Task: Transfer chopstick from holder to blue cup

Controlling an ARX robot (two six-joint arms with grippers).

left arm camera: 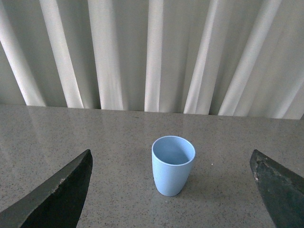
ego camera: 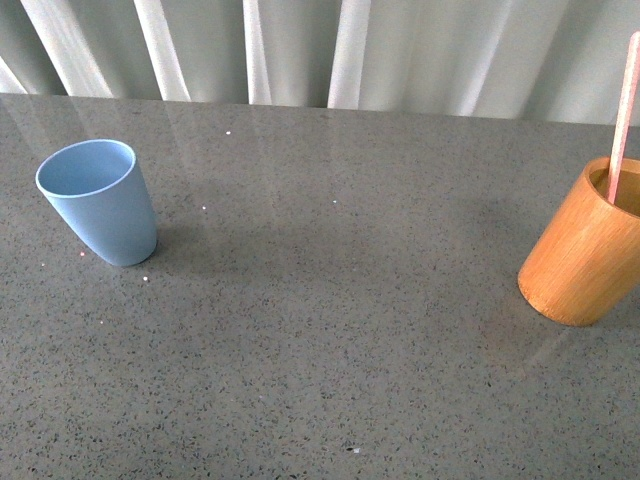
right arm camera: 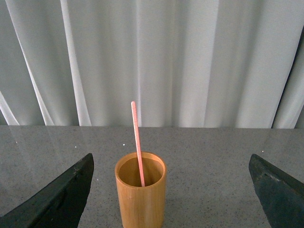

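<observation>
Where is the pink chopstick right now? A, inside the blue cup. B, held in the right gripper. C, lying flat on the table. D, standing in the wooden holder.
D: the pink chopstick stands with its lower end inside the wooden holder, leaning a little, and the blue cup shows nothing inside.
</observation>
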